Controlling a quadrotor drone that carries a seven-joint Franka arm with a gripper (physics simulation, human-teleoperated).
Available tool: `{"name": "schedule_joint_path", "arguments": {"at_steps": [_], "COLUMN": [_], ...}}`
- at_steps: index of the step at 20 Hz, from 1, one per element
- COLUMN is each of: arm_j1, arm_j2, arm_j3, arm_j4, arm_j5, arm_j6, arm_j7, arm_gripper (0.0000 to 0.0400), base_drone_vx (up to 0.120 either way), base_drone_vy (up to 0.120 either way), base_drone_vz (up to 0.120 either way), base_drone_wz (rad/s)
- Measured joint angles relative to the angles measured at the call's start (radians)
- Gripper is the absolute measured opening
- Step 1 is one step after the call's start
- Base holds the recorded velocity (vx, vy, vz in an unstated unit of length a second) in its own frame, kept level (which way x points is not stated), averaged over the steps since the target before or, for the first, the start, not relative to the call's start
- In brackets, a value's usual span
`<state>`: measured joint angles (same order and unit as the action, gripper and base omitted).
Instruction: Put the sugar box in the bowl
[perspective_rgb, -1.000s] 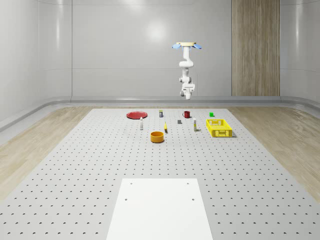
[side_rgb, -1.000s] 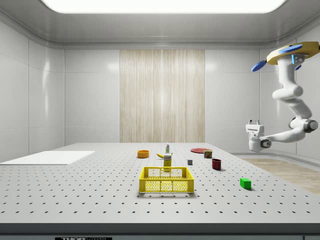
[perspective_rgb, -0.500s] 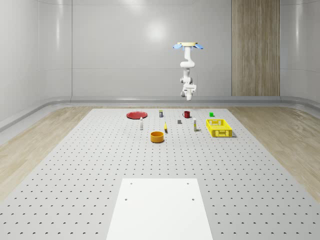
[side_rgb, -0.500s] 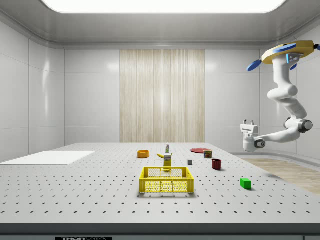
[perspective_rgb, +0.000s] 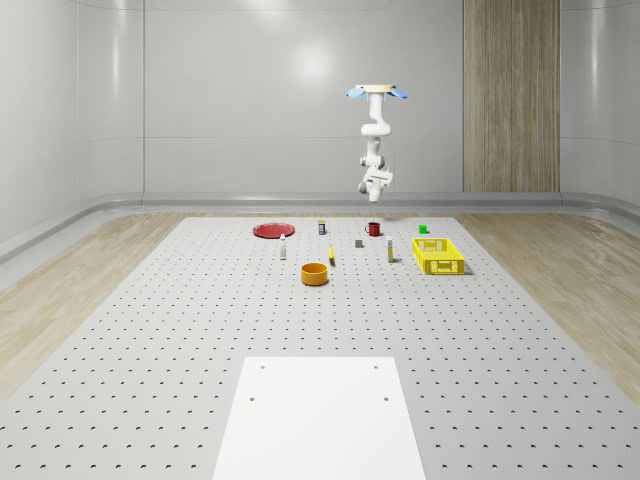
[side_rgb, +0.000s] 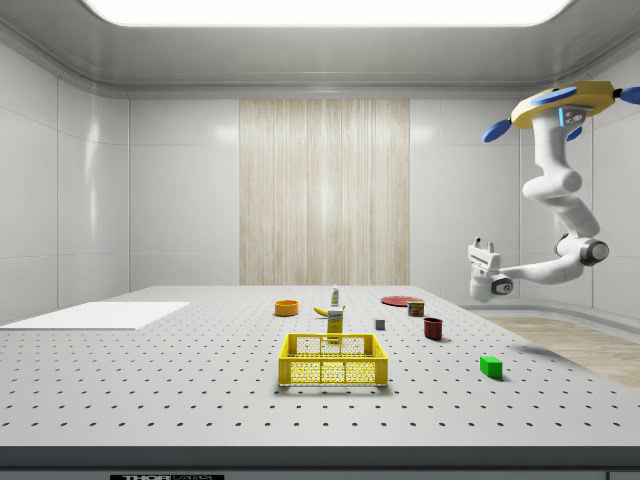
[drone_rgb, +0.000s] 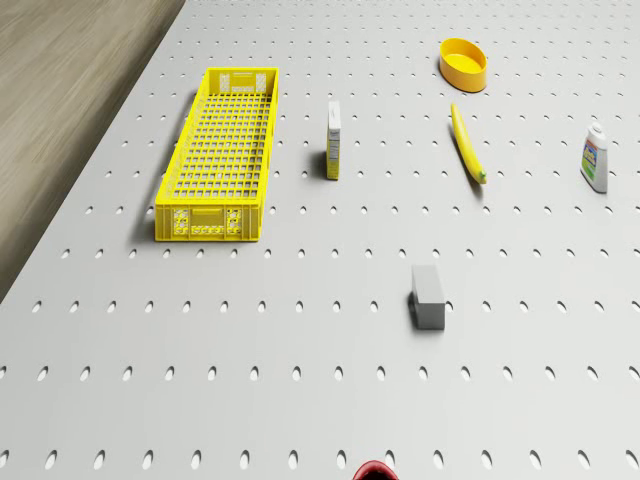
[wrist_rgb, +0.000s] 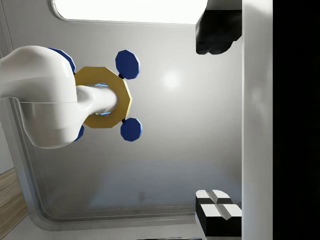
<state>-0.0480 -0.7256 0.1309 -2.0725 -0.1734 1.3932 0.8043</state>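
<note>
Hovering high over the holed table (perspective_rgb: 150, 330), well apart from the yellow mesh crate (drone_rgb: 217, 150), the drone (side_rgb: 560, 100) is seen. A red thing (drone_rgb: 373, 471) is cut off. The round bowl (drone_rgb: 467, 62) is set near the crate, the flat sugar box (drone_rgb: 334, 140) upright between them. The gripper (side_rgb: 484, 243) is held in mid-air, fingers (wrist_rgb: 215, 30) spread wide.

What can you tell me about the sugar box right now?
The sugar box is a slim, upright carton, yellow and white, looking like printed cardboard. It stands alone on the perforated table, between the yellow crate and the banana, touching neither. In the side view it shows behind the crate. Nothing holds it; the bowl sits apart, beyond the banana.
</note>
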Motion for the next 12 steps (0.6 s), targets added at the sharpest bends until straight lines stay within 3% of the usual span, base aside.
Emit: {"name": "schedule_joint_path", "arguments": {"at_steps": [4, 7, 12], "arm_j1": [-0.037, -0.084, -0.221], "arm_j2": [-0.009, -0.025, -0.083], "arm_j3": [0.116, 0.255, 0.565], "arm_j4": [-0.034, -0.102, -0.360], "arm_j5": [-0.165, -0.370, -0.880], "arm_j6": [0.008, 0.018, 0.035], "arm_j7": [0.024, 0.057, 0.181], "arm_gripper": [0.0400, 0.0400, 0.0400], "base_drone_vx": [0.120, 0.120, 0.120], "base_drone_vy": [0.000, 0.000, 0.000], "base_drone_vz": [-0.010, -0.120, -0.120], "base_drone_wz": [0.000, 0.000, 0.000]}}
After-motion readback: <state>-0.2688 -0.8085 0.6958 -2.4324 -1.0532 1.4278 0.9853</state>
